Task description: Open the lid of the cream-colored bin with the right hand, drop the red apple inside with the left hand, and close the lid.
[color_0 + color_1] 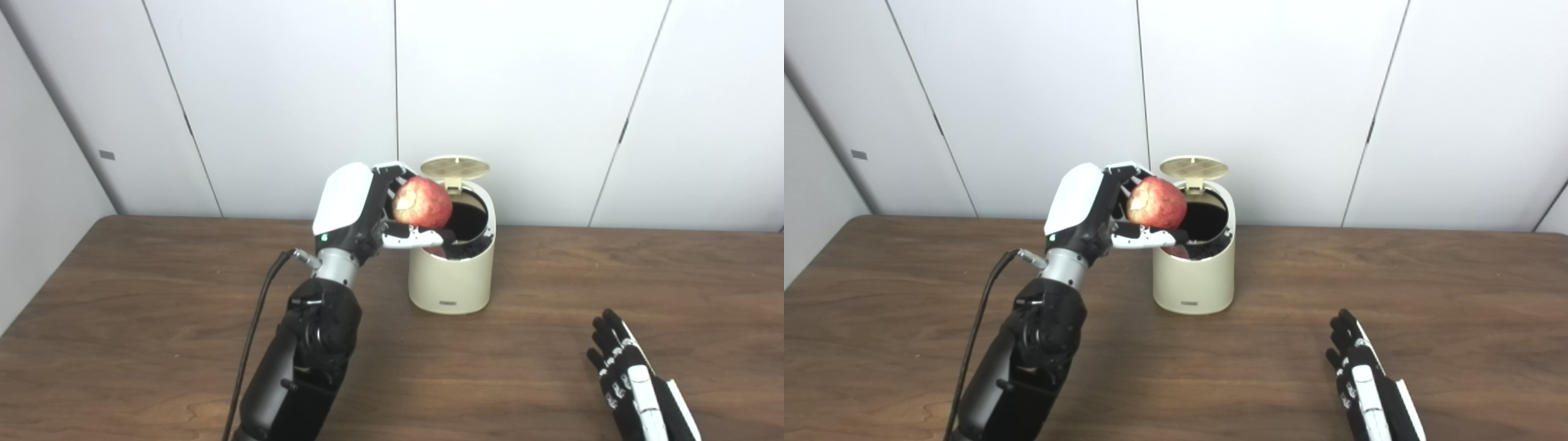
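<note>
White wall panels stand behind a brown wood-grain worktop (pixel 153 318), and the cream-colored bin (pixel 452 275) sits near the back edge with its lid (pixel 454 166) tipped up on the rear hinge, the dark mouth showing. From where I stand the left hand (pixel 367 211) has its fingers and thumb clamped on the red apple (pixel 422 202), which is held at the near-left rim of the bin, partly over the opening and not yet inside. The right hand (pixel 631 373) lies low at the front right of the worktop, well apart from the bin, fingers straight and spread, holding nothing.

To do the drop well, I'd say the apple should be carried a little further over the middle of the mouth before the fingers let go, so it clears the rim and the raised lid.

The apple is round and mottled red, with a pale patch on the side toward us.
</note>
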